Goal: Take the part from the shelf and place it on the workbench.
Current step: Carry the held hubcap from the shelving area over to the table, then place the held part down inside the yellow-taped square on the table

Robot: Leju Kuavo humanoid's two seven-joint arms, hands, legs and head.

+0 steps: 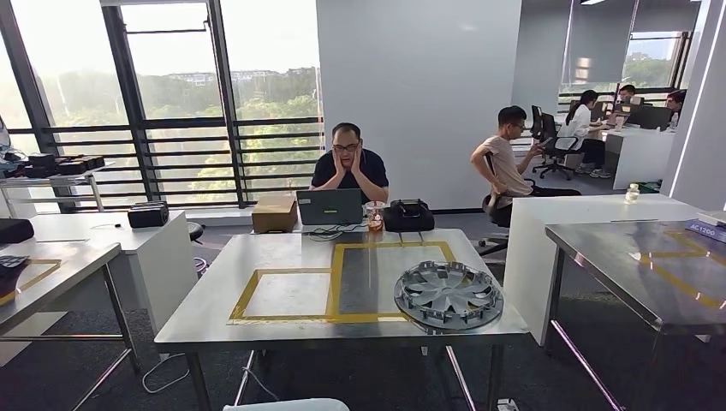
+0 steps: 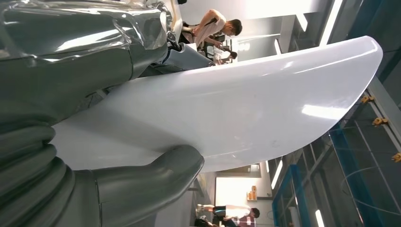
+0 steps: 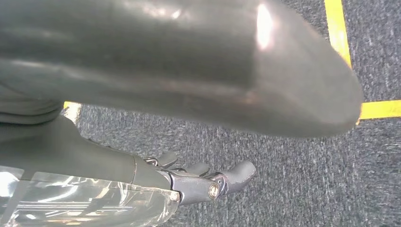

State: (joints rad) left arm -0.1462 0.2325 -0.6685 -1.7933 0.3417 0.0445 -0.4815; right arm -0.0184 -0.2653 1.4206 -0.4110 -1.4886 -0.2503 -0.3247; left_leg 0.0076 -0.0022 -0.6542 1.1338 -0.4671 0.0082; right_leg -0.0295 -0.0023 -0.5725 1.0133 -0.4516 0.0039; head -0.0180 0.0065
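Note:
My left hand [image 2: 94, 61] grips a large white glossy curved part [image 2: 246, 104], with the thumb [image 2: 151, 179] pressed on one face and the fingers on the other. A sliver of that white part [image 1: 287, 404] shows at the bottom edge of the head view. Straight ahead stands the steel workbench [image 1: 282, 257], marked with yellow tape rectangles [image 1: 336, 282]. A silver hubcap [image 1: 448, 294] lies on its front right corner. My right hand [image 3: 156, 175] hangs over grey carpet, fingers [image 3: 227, 179] stretched out, holding nothing.
A person sits at a laptop [image 1: 330, 206] behind the workbench, beside a cardboard box [image 1: 274, 214] and a black bag [image 1: 407, 216]. Steel tables stand at the right [image 1: 651, 265] and the left [image 1: 51, 274]. Yellow floor tape [image 3: 338, 28] crosses the carpet.

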